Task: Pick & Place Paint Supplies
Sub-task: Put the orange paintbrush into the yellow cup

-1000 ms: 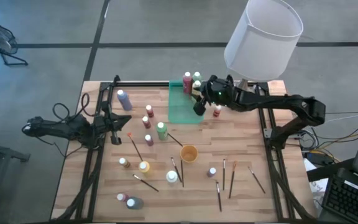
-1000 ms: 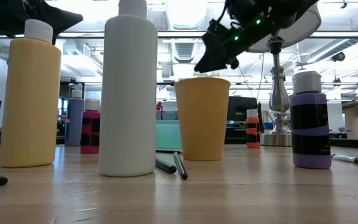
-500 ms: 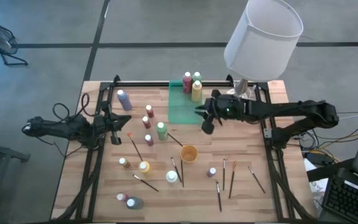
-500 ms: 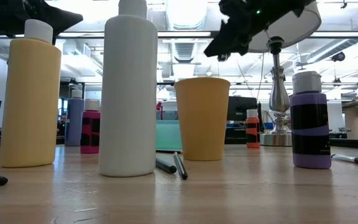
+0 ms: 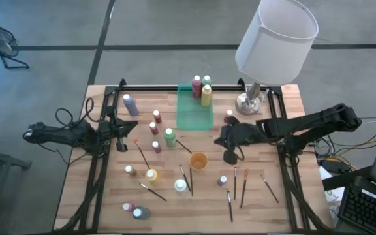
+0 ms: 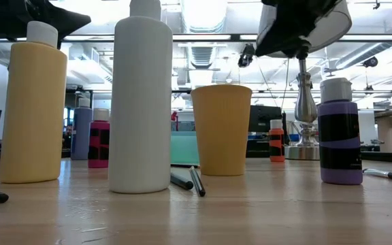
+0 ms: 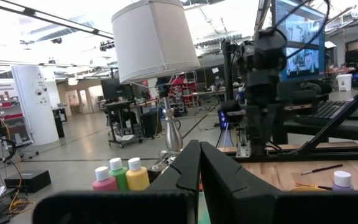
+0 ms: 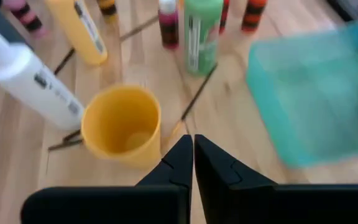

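Small paint bottles stand on the wooden table, among them a green one (image 5: 169, 137), a white one (image 5: 180, 186) and a purple one (image 5: 222, 181). Thin brushes (image 5: 235, 183) lie flat near the front. Red, green and yellow bottles (image 5: 205, 96) stand in the far end of the green tray (image 5: 194, 116). My right gripper (image 5: 230, 156) hangs shut and empty above the table, just right of the orange cup (image 5: 198, 160); its wrist view shows the shut fingers (image 8: 188, 155) beside the cup (image 8: 122, 124). My left gripper (image 5: 119, 140) waits shut at the table's left side.
A lamp with a white shade (image 5: 276, 39) stands on its metal base (image 5: 249, 101) at the far right, with an orange bottle (image 5: 228, 117) beside it. Black frame rails (image 5: 286, 176) run along both sides of the table.
My right gripper has swung from above the tray's far end toward the table's near edge and a little right, ending beside the orange cup. Its fingers have shut with nothing between them. The yellow bottle stays standing in the tray.
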{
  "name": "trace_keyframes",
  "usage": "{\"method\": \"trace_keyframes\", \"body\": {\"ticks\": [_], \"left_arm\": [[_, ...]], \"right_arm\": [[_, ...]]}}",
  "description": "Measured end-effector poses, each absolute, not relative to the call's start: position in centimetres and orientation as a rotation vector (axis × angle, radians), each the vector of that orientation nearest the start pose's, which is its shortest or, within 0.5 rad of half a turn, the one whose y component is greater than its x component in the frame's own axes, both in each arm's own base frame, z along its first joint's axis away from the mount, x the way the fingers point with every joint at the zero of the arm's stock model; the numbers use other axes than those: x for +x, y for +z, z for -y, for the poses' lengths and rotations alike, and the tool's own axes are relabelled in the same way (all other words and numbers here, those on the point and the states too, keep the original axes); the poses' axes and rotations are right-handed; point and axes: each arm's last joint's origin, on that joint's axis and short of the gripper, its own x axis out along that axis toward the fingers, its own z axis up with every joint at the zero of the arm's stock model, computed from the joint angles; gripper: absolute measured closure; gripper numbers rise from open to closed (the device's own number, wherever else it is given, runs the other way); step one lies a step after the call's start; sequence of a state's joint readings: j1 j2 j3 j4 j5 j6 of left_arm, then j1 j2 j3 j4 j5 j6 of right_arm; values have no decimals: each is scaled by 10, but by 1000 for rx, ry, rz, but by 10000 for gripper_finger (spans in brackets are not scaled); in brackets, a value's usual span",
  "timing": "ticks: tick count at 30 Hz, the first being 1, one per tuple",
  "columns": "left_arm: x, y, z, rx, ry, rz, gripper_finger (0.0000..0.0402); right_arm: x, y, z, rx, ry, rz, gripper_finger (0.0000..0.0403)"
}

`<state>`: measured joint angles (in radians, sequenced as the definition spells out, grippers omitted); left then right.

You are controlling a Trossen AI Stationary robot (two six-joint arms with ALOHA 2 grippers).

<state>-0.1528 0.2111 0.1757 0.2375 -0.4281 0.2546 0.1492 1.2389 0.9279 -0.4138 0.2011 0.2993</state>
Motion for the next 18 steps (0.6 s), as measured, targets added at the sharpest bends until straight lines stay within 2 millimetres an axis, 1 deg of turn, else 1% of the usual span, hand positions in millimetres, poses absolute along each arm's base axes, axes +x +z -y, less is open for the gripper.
{"method": "trace_keyframes", "body": {"ticks": [2,6,9,12,18], "left_arm": [[102,229,4,194,297,158,385],[102,229,4,194,297,158,385],[102,229,3,194,297,158,385],[102,229,4,194,297,158,385],[102,229,4,194,297,158,385]], "right_arm": [[250,271,-40,177,-200,-713,393],[232,271,-53,226,-319,-746,391],[218,272,-61,280,-405,-751,393],[205,273,-68,355,-453,-757,394],[191,269,-80,508,-537,-773,394]]}}
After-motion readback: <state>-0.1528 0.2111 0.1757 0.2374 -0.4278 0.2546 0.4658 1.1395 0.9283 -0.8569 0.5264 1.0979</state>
